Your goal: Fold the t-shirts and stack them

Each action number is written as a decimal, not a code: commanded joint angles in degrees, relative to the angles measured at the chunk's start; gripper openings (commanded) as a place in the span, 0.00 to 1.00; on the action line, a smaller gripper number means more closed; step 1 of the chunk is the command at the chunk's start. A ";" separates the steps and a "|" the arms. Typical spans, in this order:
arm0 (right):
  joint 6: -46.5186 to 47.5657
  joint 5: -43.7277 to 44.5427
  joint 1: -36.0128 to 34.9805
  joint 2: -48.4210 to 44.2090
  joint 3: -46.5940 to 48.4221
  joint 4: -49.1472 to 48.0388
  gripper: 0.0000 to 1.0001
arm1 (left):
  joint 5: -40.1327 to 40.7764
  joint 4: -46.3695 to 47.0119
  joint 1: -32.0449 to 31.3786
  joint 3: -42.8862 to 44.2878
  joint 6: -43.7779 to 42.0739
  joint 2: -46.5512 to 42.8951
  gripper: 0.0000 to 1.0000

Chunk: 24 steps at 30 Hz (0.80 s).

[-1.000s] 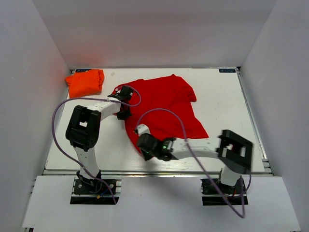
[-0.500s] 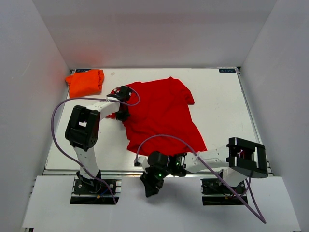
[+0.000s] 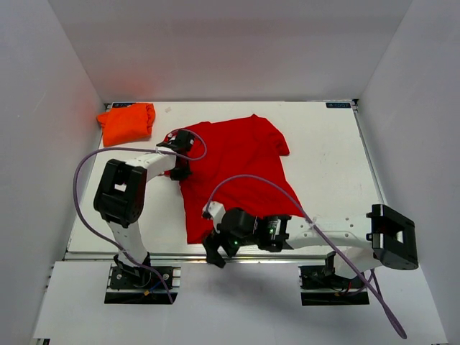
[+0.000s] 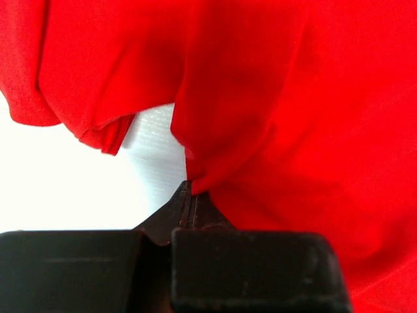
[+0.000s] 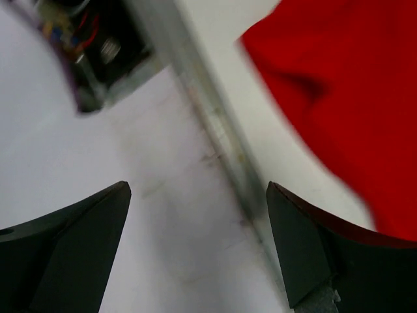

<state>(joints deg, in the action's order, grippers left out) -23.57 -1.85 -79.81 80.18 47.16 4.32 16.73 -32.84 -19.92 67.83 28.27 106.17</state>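
We see a red t-shirt lying open and rumpled across the middle of a white table. Its long axis runs on a slant, from the upper centre of the overhead frame down to a hem corner at the lower left, close to the table's near edge. An orange t-shirt sits as a compact bundle in the table's upper left corner, well apart from the red one. That makes two t-shirts, one of each colour, and two arms, each with one gripper.

The left gripper is at the red shirt's left edge, above the middle of the frame. In its wrist view the jaws are pressed together with a pinch of red cloth caught between them.

The right gripper hangs just below the red shirt's lower left corner, past the table's near edge. Its jaws are spread wide and hold nothing. In its wrist view the red cloth fills the upper right, beyond the table's metal rail. So the shirt lies up and right of this gripper, and we judge the right arm nearer to that hem corner.
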 commanded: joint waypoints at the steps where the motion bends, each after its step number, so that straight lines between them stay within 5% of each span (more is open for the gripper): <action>1: 0.37 14.93 3.50 -1.34 4.08 4.73 0.90 | 0.67 -2.22 0.50 -1.29 -0.76 -4.82 0.00; 6: -4.11 20.57 12.02 -4.58 1.19 5.44 0.90 | -0.03 -4.86 0.50 -3.49 -0.76 -10.18 0.03; 8: -5.69 22.05 15.20 -5.03 0.66 6.66 0.90 | -0.55 -6.53 0.50 -4.02 -0.76 -14.99 0.27; 9: -5.87 22.32 17.13 -5.56 0.22 6.93 0.90 | -1.08 -7.06 0.50 -4.02 -0.76 -16.77 0.57; 11: -7.19 22.94 21.52 -5.56 0.39 9.47 0.90 | -1.87 -8.12 -0.03 -4.02 -0.76 -20.46 0.84; 13: -8.24 22.24 24.68 -6.35 -0.22 10.18 0.90 | -4.50 -7.59 -0.82 -5.33 -0.15 -25.91 1.00; 20: -9.74 13.39 37.69 -3.02 -1.28 11.94 0.90 | -25.67 4.16 -3.10 -15.62 0.64 -31.11 1.00; 24: -10.17 8.97 40.96 1.20 -2.33 12.29 0.90 | -29.92 7.53 -7.23 -20.18 1.96 -27.95 1.00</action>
<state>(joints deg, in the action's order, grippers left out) -32.56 11.97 -40.23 79.18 46.04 15.25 -5.41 -29.28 -24.75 49.93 29.19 76.66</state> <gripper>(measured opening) 0.904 0.995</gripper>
